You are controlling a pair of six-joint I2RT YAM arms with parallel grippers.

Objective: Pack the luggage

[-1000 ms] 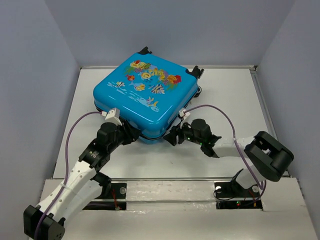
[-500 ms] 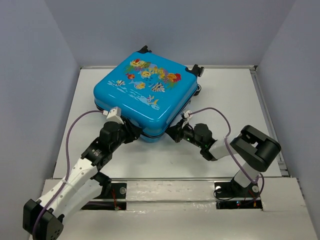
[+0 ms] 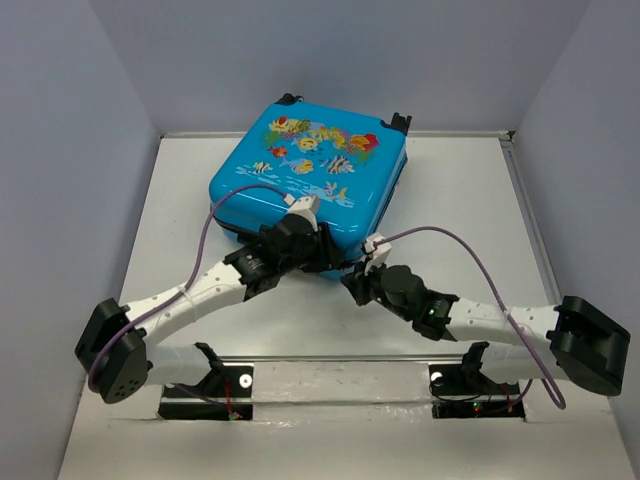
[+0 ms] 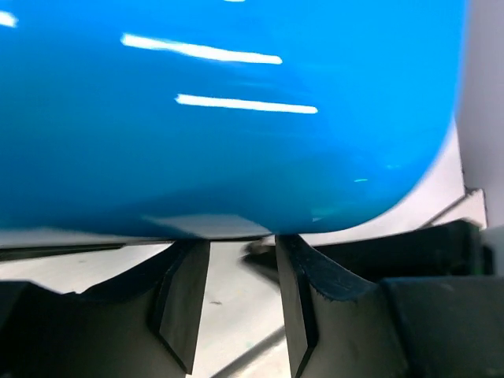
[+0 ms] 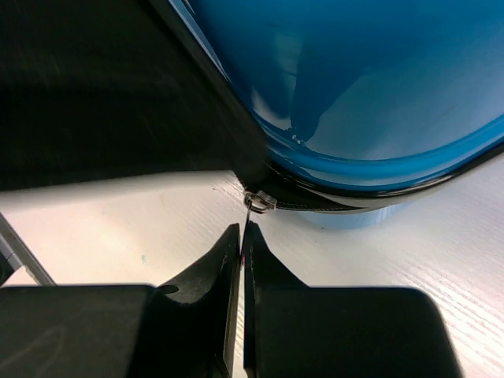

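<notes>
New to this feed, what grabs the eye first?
The bright blue luggage with its fish print, lying closed at the far middle of the table, dominates the top view. At its near edge, the right tool looks pinched shut on the zipper pull, while the left tool sits open at the shell's lower edge.

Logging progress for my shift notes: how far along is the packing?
Done: the luggage lies shut, fish face up. In hand: the right gripper pinches the zipper pull at the near corner, while the left gripper, jaws open, sits at the shell's edge. Left, likely: running the zipper round.
</notes>
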